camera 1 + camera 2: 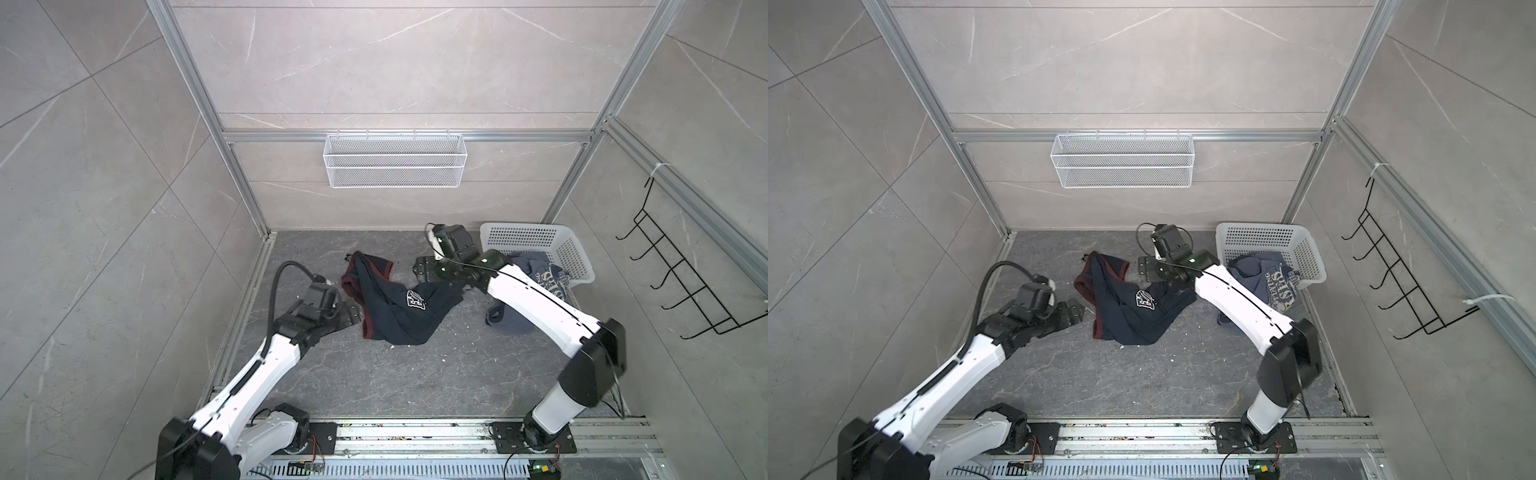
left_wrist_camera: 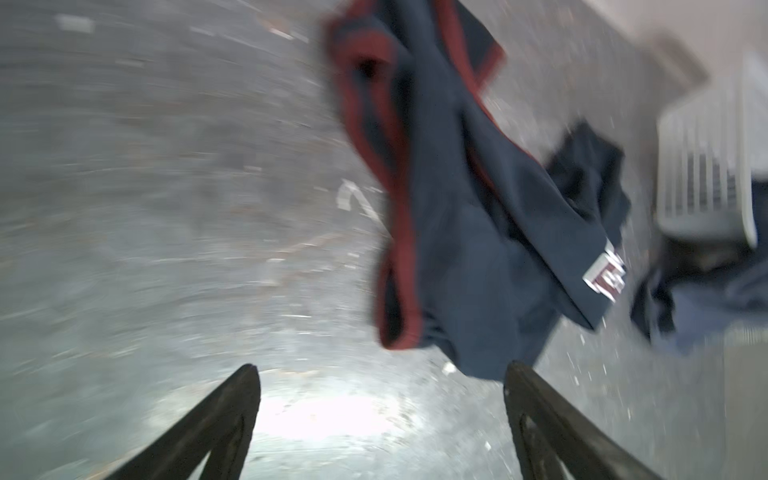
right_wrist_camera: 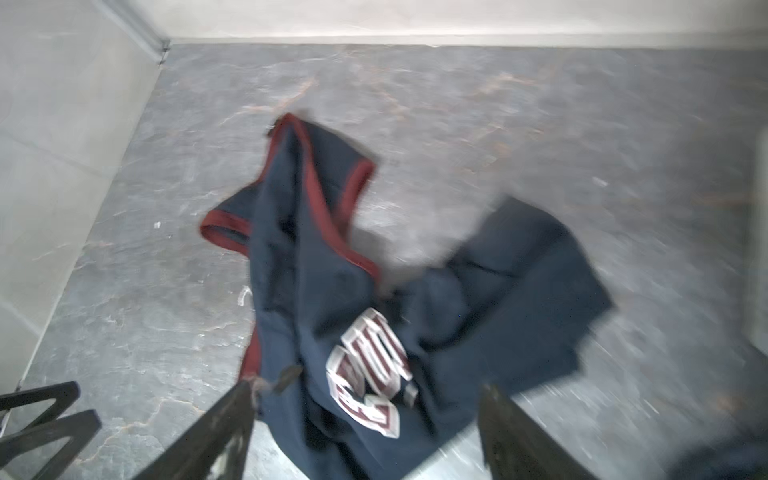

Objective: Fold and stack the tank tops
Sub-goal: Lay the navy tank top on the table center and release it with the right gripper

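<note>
A dark navy tank top [image 1: 395,309] [image 1: 1133,309] with maroon trim and a whitish print lies crumpled on the dark floor in both top views. A slate-blue tank top [image 1: 548,276] [image 1: 1273,278] with whitish lettering hangs out of the white basket [image 1: 540,239] [image 1: 1266,237]; my right arm hides part of it. My left gripper [image 1: 350,313] [image 1: 1074,311] [image 2: 380,370] is open just left of the navy top [image 2: 457,208], with bare floor between its fingers. My right gripper [image 1: 424,266] [image 1: 1147,266] [image 3: 368,388] is open over the navy top's [image 3: 311,270] right part, the print showing between its fingers.
The basket stands in the back right corner [image 2: 706,187]. A wire mesh basket [image 1: 395,160] hangs on the back wall. A black hook rack [image 1: 685,282] is on the right wall. An aluminium rail [image 1: 415,432] carries both arm bases at the front.
</note>
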`<state>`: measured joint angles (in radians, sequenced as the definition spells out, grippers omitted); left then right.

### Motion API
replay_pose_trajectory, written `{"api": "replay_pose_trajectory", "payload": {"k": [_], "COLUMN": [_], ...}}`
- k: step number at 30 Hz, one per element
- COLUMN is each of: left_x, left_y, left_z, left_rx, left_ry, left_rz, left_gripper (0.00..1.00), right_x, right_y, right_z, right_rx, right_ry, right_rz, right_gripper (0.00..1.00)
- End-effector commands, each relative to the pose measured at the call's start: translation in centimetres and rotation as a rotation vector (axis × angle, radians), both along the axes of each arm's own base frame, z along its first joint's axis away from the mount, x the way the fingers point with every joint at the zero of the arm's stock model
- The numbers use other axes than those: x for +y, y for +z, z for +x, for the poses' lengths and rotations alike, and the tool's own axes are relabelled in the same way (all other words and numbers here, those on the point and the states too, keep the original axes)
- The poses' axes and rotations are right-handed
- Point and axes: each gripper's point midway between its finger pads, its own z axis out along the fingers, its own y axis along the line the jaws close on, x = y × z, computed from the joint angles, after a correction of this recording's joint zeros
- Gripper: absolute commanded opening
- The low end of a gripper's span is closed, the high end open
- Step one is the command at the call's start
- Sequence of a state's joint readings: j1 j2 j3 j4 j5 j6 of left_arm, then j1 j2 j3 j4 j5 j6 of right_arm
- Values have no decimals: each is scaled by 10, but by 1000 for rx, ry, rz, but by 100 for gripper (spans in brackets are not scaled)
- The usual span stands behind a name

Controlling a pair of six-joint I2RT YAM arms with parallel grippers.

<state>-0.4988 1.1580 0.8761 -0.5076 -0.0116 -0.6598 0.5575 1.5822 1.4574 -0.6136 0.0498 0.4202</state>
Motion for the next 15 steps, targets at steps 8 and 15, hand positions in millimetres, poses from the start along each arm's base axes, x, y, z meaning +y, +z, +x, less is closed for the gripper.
{"api": "replay_pose_trajectory", "payload": {"k": [8, 15], "left_x": [-145, -170], "left_y": [-19, -46], "left_z": [40, 64], "left_rx": [54, 92], "left_ry": [-181, -156], "left_rz": [19, 61], "left_gripper": [89, 59], "right_x": [-110, -117], "right_y": [-57, -73], "right_z": [-67, -81], "right_rx": [108, 131], "right_ry": [-307, -314], "right_rz": [43, 25], "right_gripper": [84, 84]}}
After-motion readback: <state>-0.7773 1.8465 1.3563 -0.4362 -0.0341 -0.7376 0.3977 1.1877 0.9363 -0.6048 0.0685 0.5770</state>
